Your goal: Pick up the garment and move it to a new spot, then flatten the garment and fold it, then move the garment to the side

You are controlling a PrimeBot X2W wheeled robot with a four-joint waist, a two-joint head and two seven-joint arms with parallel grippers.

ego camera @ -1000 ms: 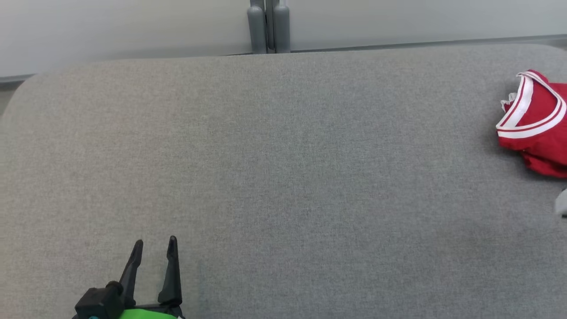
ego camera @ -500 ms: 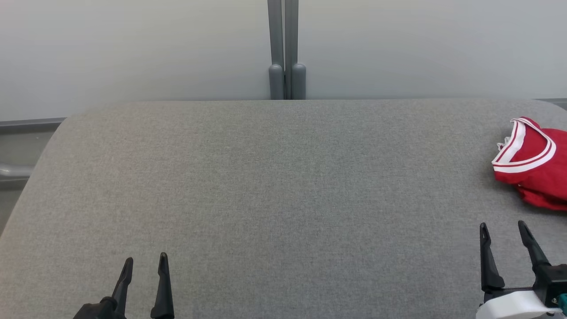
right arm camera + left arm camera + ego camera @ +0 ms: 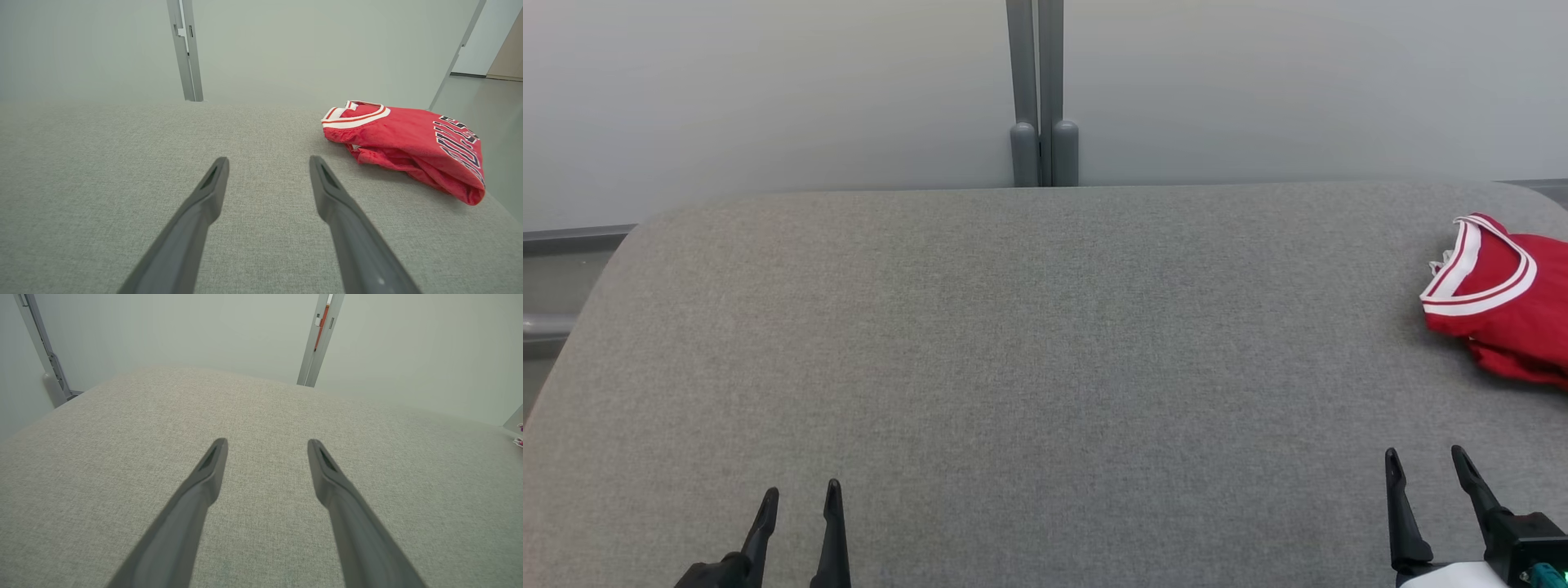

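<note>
A red garment with white-striped trim lies folded in a bundle at the far right of the grey fabric table, partly cut off by the head view's edge. In the right wrist view the garment shows dark lettering and rests near the table's right edge. My right gripper is open at the lower right, nearer than the garment and apart from it, empty. My left gripper is open at the lower left, nothing between its fingers. In the wrist views the left gripper and right gripper hover over bare fabric.
A pale wall with a grey vertical post stands behind the table's far edge. The table's corners are rounded, with floor beyond the right side.
The head camera rose over the first half second, bringing more of the wall into view, and the right gripper moved into view. Since then both grippers have slipped lower in the view. The garment lies the same.
</note>
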